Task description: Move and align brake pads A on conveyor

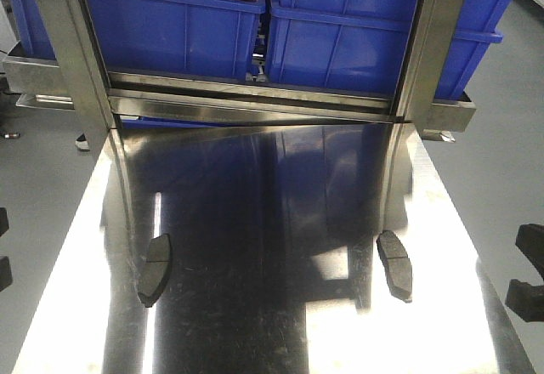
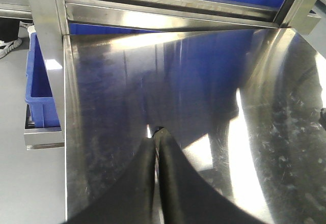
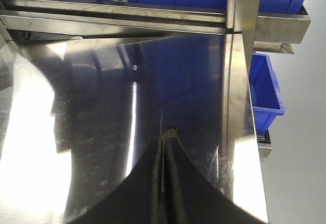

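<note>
- Step in hand: the very start, by my reading. Neither pad is picked up, and neither arm is reaching for one.
- Only two pads show. The left brake pad [image 1: 155,268] and the right brake pad [image 1: 394,263] both lie flat on the shiny steel desk [image 1: 272,221], well apart and each near a side edge.
- The conveyor is not in any view, so none of the task looks done.
- The left gripper [image 2: 155,133] has its jaws pressed together with nothing between them, above bare steel.
- The right gripper [image 3: 168,132] is the same, jaws closed and empty, with the end of a pad just beyond the fingertips in its wrist view.
- Blue bins [image 1: 170,25] sit on the rack beyond the far end of the desk.
- The next move calls for spreading the jaws of one arm, bringing them over the pad on its side, and turning them across the pad's narrow width before descending.
</note>
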Available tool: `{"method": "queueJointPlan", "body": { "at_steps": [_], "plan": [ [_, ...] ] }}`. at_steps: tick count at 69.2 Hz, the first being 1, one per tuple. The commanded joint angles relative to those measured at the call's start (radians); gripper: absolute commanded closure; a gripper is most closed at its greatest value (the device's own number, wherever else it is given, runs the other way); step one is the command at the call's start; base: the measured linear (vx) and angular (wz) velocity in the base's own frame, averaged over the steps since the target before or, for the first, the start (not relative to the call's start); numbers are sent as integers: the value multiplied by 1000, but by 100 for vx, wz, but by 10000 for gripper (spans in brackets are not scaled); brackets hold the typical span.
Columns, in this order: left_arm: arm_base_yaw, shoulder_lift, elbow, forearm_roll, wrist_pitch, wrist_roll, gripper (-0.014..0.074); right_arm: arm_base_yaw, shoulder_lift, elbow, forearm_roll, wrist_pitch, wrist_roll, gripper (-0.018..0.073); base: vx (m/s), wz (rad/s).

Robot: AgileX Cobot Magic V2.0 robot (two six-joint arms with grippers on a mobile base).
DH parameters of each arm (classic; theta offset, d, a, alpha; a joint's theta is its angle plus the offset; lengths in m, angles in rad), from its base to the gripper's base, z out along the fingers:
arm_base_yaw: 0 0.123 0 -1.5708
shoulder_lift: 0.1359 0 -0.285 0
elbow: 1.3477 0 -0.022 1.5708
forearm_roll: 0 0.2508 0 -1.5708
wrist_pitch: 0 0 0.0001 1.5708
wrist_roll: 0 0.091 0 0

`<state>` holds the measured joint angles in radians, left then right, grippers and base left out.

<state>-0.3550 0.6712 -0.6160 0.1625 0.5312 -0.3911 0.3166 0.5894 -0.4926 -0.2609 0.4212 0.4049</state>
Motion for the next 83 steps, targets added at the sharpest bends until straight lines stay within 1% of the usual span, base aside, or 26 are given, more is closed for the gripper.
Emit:
{"method": "queueJointPlan", "body": {
  "at_steps": [1,76,83],
  "plan": [
    [-5,0,-24,5,-67,-2,603,-6,5,-28,-18,-69,1,569,0,0],
    [-5,0,-25,4,-74,-2,603,-6,5,-28,-18,-69,1,569,0,0],
    [-5,0,-25,4,-78,-2,589,-6,5,-28,-18,-69,1,569,0,0]
  ]
}}
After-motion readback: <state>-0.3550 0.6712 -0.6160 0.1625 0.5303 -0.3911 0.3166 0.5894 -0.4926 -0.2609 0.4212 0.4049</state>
